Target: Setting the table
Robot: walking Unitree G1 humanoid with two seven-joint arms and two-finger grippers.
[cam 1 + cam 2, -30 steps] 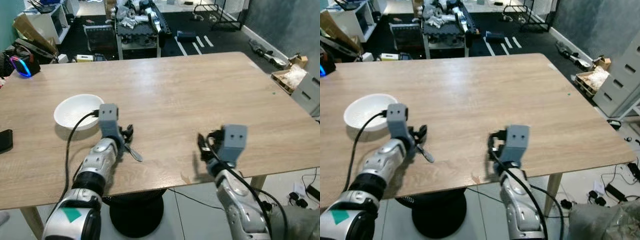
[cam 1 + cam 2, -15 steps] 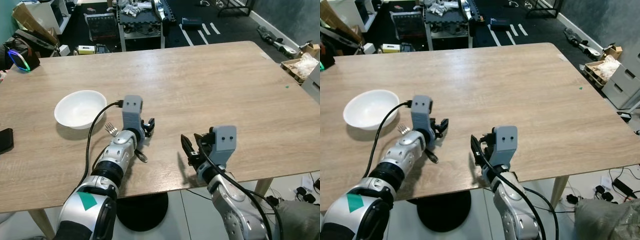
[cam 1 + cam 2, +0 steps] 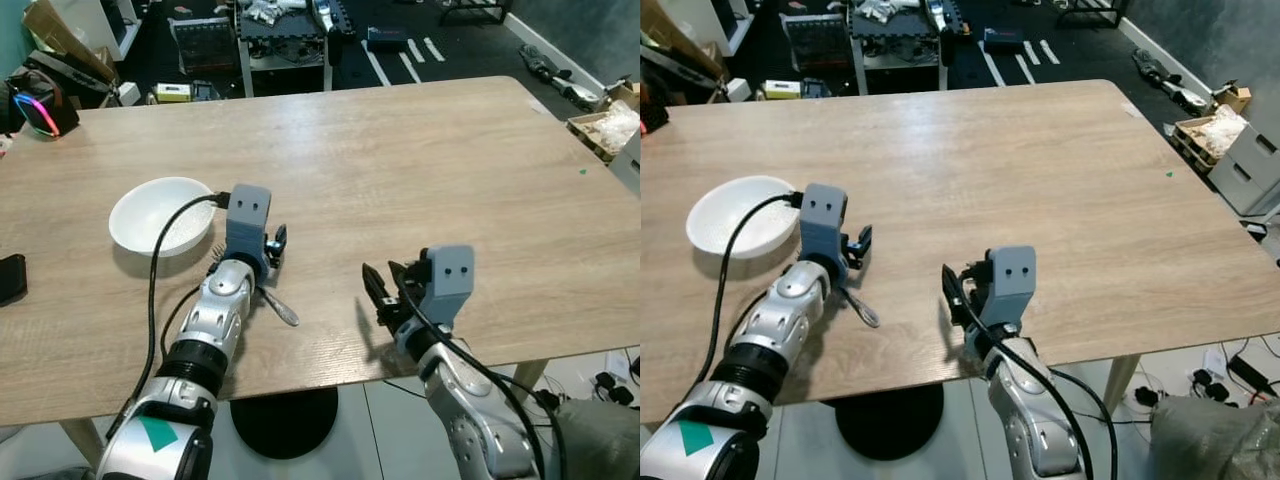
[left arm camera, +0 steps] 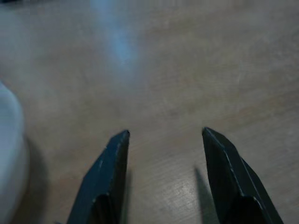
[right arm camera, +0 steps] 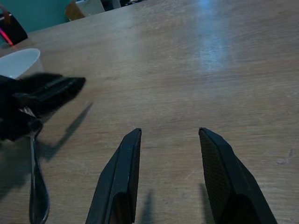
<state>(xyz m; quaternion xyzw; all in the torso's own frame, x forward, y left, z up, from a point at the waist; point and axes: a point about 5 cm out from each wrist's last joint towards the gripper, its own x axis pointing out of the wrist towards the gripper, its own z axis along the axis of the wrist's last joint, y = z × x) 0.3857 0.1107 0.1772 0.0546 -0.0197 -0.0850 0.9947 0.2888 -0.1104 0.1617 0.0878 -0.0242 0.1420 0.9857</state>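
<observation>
fork (image 3: 268, 296) lies under the left gripper (image 4: 163, 140), fingers apart and empty, bowl (image 3: 160, 213) just beside; a careless sweep could knock either. right gripper (image 5: 168, 140) hovers open.

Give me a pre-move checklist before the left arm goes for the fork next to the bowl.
1. Left gripper open, nothing between its fingers: ok.
2. Fork lying flat on the table, handle end free toward the near edge: ok.
3. Fork tines visible: ok, they stick out just left of the left gripper.
4. White bowl upright, just to the left of the gripper; room beside it: ok, but tight.
5. Right gripper open, low over bare table, apart from the fork: ok.
</observation>
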